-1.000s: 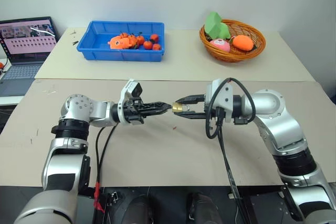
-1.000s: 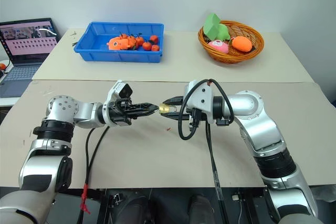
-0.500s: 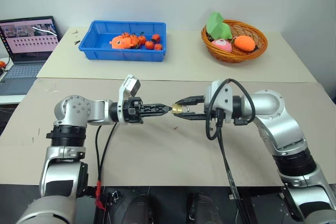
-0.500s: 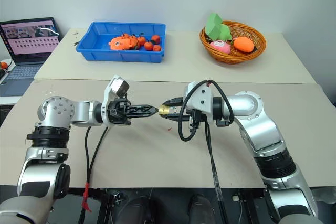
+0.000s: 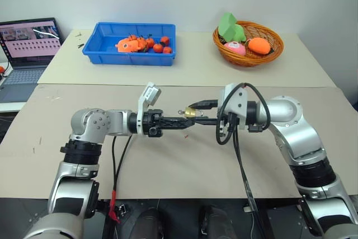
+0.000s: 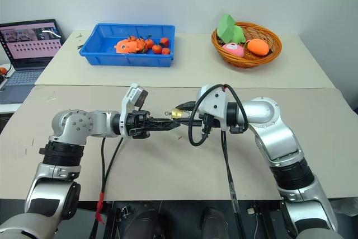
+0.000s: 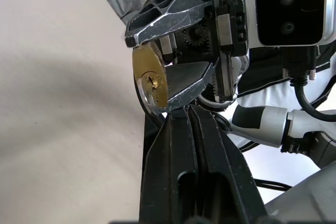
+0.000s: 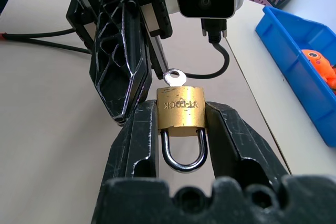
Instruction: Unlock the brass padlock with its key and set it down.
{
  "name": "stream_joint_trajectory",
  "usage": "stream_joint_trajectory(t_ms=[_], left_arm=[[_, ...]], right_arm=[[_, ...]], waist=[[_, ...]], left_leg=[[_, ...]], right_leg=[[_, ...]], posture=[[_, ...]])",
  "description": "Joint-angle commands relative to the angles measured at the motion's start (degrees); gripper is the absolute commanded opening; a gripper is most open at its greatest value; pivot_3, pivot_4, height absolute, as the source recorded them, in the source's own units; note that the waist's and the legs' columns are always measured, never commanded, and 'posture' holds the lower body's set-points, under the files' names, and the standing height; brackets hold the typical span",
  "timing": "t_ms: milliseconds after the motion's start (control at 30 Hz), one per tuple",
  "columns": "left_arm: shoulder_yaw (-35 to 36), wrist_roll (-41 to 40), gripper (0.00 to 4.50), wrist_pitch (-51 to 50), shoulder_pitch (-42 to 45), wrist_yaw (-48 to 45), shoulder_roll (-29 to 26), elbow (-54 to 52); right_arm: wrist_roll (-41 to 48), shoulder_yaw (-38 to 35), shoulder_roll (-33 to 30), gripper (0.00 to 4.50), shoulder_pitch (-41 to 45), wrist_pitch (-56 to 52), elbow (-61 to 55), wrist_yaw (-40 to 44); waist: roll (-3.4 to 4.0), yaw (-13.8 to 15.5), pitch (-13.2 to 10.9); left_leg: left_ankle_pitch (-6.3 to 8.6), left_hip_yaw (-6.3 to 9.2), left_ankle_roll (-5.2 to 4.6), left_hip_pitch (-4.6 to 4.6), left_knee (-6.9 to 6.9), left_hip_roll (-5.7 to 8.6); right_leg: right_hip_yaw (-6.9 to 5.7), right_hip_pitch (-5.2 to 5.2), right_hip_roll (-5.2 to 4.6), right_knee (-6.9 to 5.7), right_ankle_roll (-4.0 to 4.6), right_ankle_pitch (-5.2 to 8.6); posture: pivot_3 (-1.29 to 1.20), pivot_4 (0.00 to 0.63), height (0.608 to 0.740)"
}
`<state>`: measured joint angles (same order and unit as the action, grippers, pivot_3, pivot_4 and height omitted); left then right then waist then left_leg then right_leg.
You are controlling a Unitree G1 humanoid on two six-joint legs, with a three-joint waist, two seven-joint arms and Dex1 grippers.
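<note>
Writing: the brass padlock (image 8: 180, 112) has "YT-LOCK" stamped across its face, as far as it can be read.
Padlock place: held in the air above the tan worktop (image 5: 179, 160), between the two arms, in front of the robot.
Padlock direction: its long axis runs along the right hand's fingers; the silvery shackle loop points back toward that hand's wrist, and the keyhole end faces the left hand.
Key: the key (image 8: 174, 78) sticks out of the padlock's far end, its round bow showing, in line with the body.
Right hand: the right hand (image 8: 181, 124) is part-spread, its two black fingers (image 8: 134, 140) pinching the padlock's sides.
Left hand: the left hand (image 5: 178, 122) is pressed together, fingers flat against each other, its tips just beside the padlock; whether it touches the key cannot be told.
Further off: a blue bin (image 5: 130, 43) with orange toys, a wicker basket (image 5: 248, 43), and a laptop (image 5: 28, 46).
</note>
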<state>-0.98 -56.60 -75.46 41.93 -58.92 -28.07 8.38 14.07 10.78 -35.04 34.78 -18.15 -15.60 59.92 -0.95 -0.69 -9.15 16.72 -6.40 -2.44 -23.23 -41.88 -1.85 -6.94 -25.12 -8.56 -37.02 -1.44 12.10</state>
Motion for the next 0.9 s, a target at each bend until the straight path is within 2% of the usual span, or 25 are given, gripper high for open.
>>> stream_joint_trajectory(t_ms=[33, 133, 267, 633, 667, 700, 900], left_arm=[[-0.1, -0.1, 0.06, -2.7, 2.7, -5.2, -3.1, 4.9], [-0.6, 0.2, 0.06, -5.6, 5.7, -9.6, -5.5, 11.2], [-2.2, 2.8, 0.06, -6.4, 9.9, -12.6, -6.0, 18.5], [-4.2, 6.2, 0.06, -5.8, 12.6, -16.6, -4.3, 20.7], [-4.2, 6.3, 0.58, -5.9, 12.6, -17.0, -4.4, 20.5], [-4.3, 6.4, 0.75, -6.0, 12.7, -17.2, -4.4, 20.4], [-3.8, 7.5, 2.93, -6.6, 13.9, -17.0, -3.7, 21.9]], right_arm=[[0.2, -0.7, -0.6, 0.91, 0.6, 0.7, -0.8, 0.2], [0.1, -0.6, -0.8, 0.91, 0.6, 0.9, -0.6, 0.4], [-0.1, -0.6, -0.8, 0.91, 0.7, 1.1, -0.3, 0.6], [-0.2, -0.9, -0.7, 0.91, -0.1, 0.9, -0.9, 0.0], [-0.3, -0.9, -0.7, 0.91, -0.3, 0.9, -0.9, -0.1], [-0.4, -1.0, -0.8, 0.91, -0.4, 0.9, -1.0, -0.2], [-0.4, -1.0, -0.9, 0.91, -0.5, 0.7, -1.2, -0.3]], waist=[[0.00, 0.0, 0.0], [-0.01, 0.0, 0.0], [-0.01, 0.2, 0.0], [-0.03, 0.0, 0.0], [-0.03, 0.0, 0.0], [-0.03, 0.0, 0.0], [-0.03, 0.0, 0.0]], left_leg=[[0.00, 0.00, 0.00, 0.00, 0.00, 0.00], [0.00, -0.01, 0.00, -0.02, -0.01, 0.01], [0.00, 0.00, 0.00, -0.04, -0.01, 0.01], [0.00, -0.01, 0.00, -0.13, 0.01, 0.01], [0.00, -0.02, 0.00, -0.13, 0.01, 0.01], [0.00, -0.01, 0.00, -0.12, 0.01, 0.01], [0.00, -0.01, 0.00, -0.13, 0.00, 0.01]], right_leg=[[-0.01, 0.00, 0.00, 0.00, 0.00, 0.00], [-0.02, -0.03, 0.01, -0.02, -0.01, 0.01], [-0.02, -0.02, 0.00, -0.04, -0.03, 0.02], [-0.08, -0.05, 0.01, -0.08, -0.03, 0.01], [-0.07, -0.05, 0.01, -0.08, -0.03, 0.01], [-0.07, -0.05, 0.01, -0.08, -0.03, 0.01], [-0.07, -0.05, 0.01, -0.09, -0.02, 0.01]], posture=[[0.00, 0.150, 0.692], [0.00, 0.150, 0.692], [0.00, 0.150, 0.692], [0.00, 0.150, 0.692], [0.00, 0.150, 0.692], [0.00, 0.150, 0.692], [0.00, 0.150, 0.692]])
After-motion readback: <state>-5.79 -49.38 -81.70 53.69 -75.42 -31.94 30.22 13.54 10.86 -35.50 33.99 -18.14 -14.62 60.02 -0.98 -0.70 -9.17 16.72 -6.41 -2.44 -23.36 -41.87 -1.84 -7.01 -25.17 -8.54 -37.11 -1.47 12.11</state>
